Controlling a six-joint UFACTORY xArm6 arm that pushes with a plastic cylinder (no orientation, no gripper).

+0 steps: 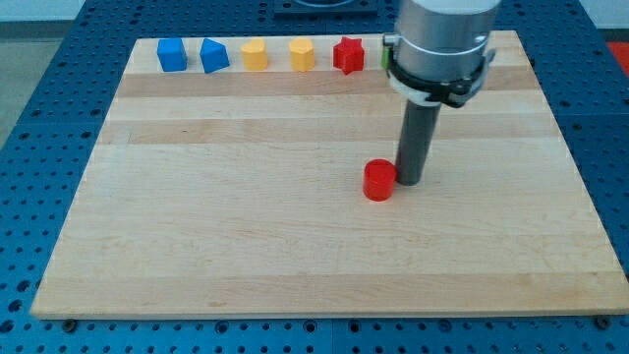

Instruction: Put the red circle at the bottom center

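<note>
My tip [410, 181] sat on the bench [246, 246], touching the red circle [378, 182] from the view's right. Circle was near mid-board, right of ctr. No gripper on me, just the rod.

Inspection finds no legible text, label, brand mark, number or sign anywhere in the camera view. The tabletop [246, 246] is plain wood, and the coloured blocks carry no readable markings on their visible faces.
</note>
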